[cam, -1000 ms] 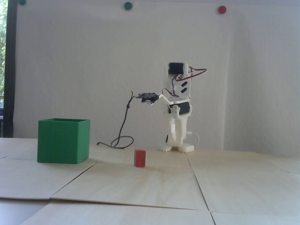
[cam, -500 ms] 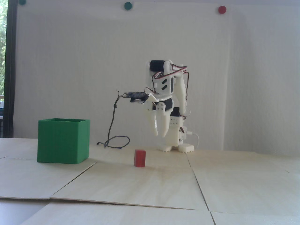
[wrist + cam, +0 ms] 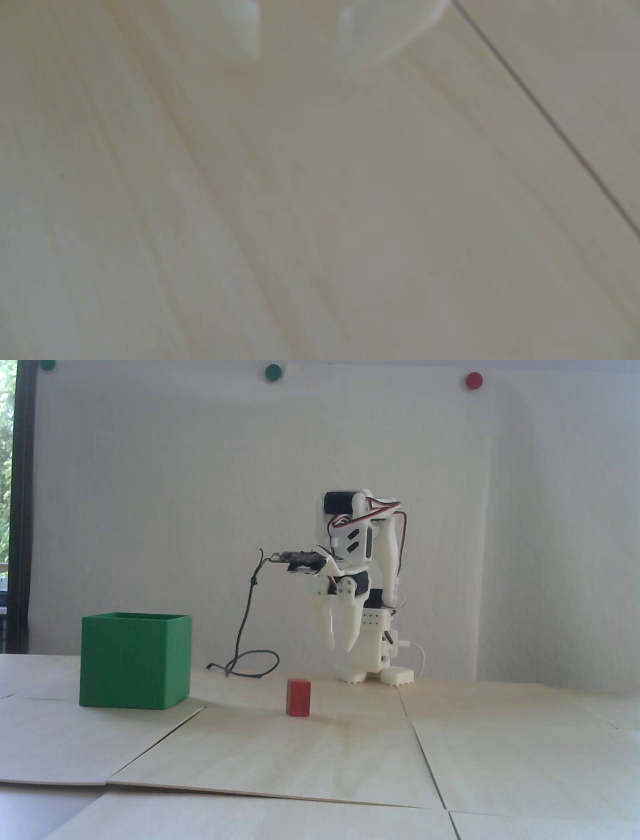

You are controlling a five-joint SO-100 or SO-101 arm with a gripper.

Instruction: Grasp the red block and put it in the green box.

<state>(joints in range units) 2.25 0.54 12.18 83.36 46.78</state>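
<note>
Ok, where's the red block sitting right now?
In the fixed view the red block stands upright on the wooden table, right of the green box, below and slightly left of the open fingers.

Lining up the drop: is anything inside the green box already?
Cannot tell. The fixed view sees the green box side-on: only its outer walls and a sliver of the open top show. The wrist view shows only bare wood. The red block stands outside, on the table.

Wrist view heavily blurred: hand (image 3: 299, 31) shows only as two pale fingertips cut off by top edge, tabletop (image 3: 242, 207) grain smeared; fixed view: inside of box (image 3: 136, 660) hidden by its walls, arm base (image 3: 375, 672) partly behind hand, green dot (image 3: 48, 364) cropped at top.
</note>
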